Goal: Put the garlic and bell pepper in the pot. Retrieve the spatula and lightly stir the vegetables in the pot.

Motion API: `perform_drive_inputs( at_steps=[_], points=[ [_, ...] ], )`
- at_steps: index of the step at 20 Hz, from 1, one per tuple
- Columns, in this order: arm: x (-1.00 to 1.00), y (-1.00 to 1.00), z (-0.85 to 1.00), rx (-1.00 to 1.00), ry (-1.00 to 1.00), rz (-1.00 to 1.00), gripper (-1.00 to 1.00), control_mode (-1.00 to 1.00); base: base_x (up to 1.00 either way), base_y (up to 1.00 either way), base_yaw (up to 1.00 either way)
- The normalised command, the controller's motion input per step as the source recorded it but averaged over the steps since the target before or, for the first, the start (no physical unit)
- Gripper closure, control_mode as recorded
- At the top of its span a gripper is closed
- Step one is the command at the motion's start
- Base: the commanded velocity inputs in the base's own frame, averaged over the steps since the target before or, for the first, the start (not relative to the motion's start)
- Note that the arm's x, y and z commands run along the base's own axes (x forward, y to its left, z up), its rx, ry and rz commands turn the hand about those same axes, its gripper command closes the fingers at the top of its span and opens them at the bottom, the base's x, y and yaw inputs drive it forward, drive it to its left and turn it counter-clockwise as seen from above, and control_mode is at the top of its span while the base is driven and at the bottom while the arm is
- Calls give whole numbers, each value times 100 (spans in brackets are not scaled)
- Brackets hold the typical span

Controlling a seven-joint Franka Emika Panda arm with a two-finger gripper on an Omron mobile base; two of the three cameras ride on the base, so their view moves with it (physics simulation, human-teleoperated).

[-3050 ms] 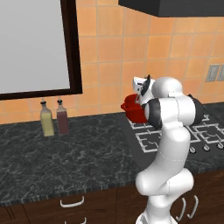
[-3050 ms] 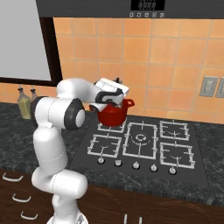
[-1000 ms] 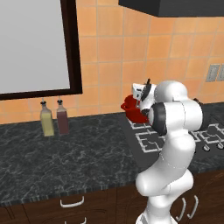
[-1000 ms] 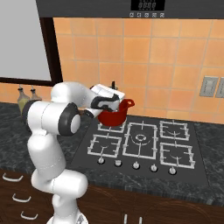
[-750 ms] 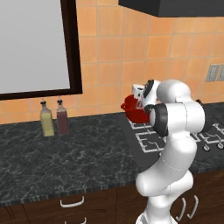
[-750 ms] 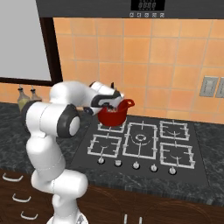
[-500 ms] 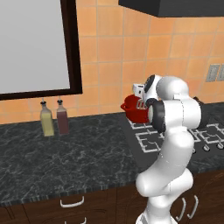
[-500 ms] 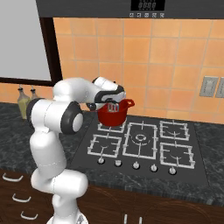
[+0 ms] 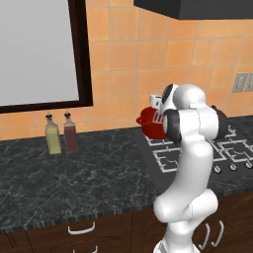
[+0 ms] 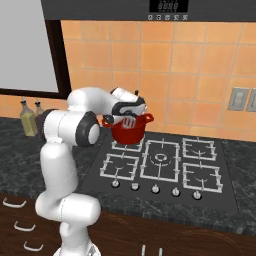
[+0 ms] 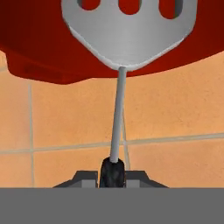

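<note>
Jaws (image 11: 113, 173) clamped narrow on the dark handle of the spatula (image 11: 127, 33), whose slotted head lies against the red pot (image 10: 128, 130) on the far-left burner. Stirring step, I judge; next, lift the head over the rim.

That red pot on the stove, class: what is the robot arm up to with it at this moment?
The white arm's gripper is shut on the dark handle of a slotted spatula. In the hand view, the silver head sits in front of the red pot. The pot stands on the rear left burner of the cooktop. The pot's contents cannot be seen, so whether vegetables are inside cannot be told.
</note>
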Motion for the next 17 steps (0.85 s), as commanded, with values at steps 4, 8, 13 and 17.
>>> perform_drive_inputs(
  at_steps=[4,8,13,17],
  points=[
    [38,5,-100,-2,-6,-4,100,-100,0,0,0],
    [12,9,-88,-14,-34,-5,100,-100,0,0,0],
    [0,22,-65,-30,-59,-2,100,-100,0,0,0],
    [0,4,-28,-25,-47,-6,100,-100,0,0,0]
  ],
)
